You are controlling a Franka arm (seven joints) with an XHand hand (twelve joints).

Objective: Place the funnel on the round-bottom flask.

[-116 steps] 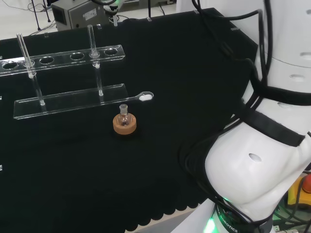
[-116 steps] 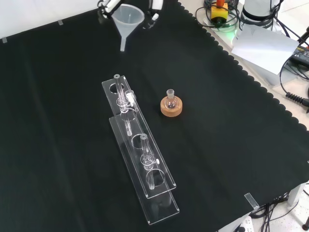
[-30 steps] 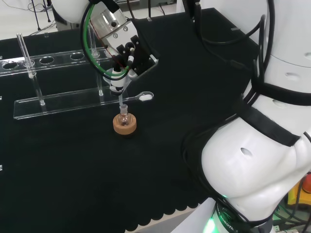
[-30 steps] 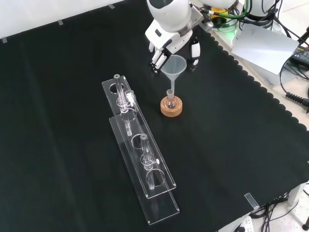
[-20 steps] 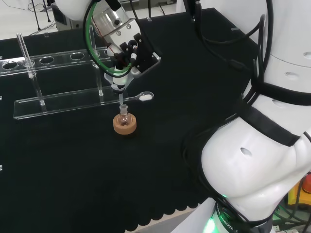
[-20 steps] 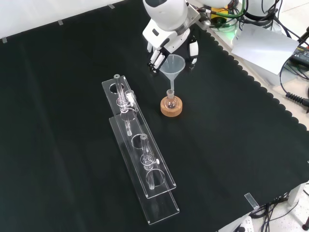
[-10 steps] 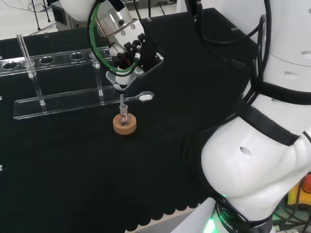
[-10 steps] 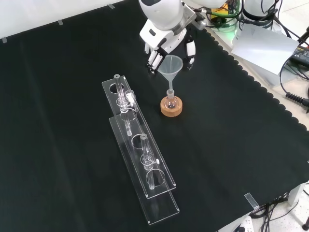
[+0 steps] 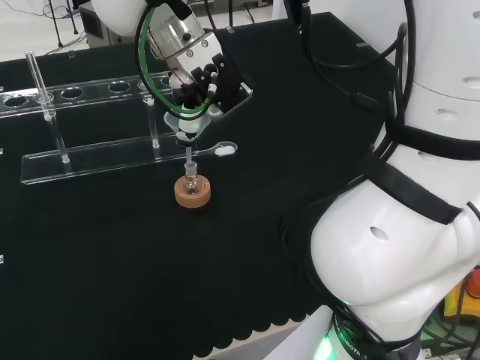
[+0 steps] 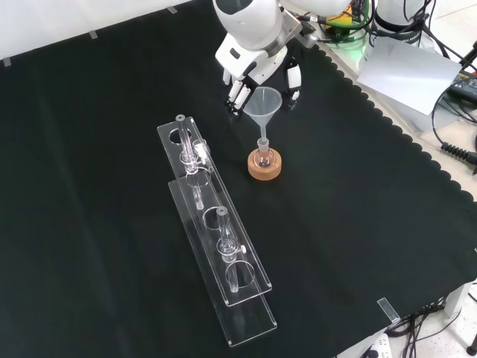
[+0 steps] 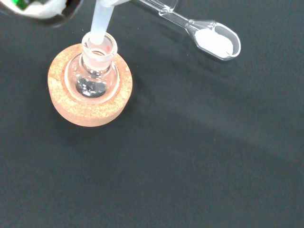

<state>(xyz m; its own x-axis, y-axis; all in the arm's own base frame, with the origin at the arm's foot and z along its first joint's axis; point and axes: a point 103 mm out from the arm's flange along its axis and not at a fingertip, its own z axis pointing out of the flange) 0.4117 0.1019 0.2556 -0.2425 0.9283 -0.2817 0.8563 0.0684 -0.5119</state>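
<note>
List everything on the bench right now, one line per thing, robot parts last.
funnel: one, clear, stem in the flask's neck, held by the robot hand.
round-bottom flask: one, clear glass, seated in the cork ring.
cork ring: one, tan, mid-cloth, right of the rack in the front view.
test-tube rack: one, clear, with upright tubes.
glass spoon: one, clear with white powder, on the rack's base plate, bowl past the end near the cork ring.
black cloth: one, covers the bench.
robot hand: one, black and white, fingers round the funnel's rim.
arm links: white, right of the head view.
</note>
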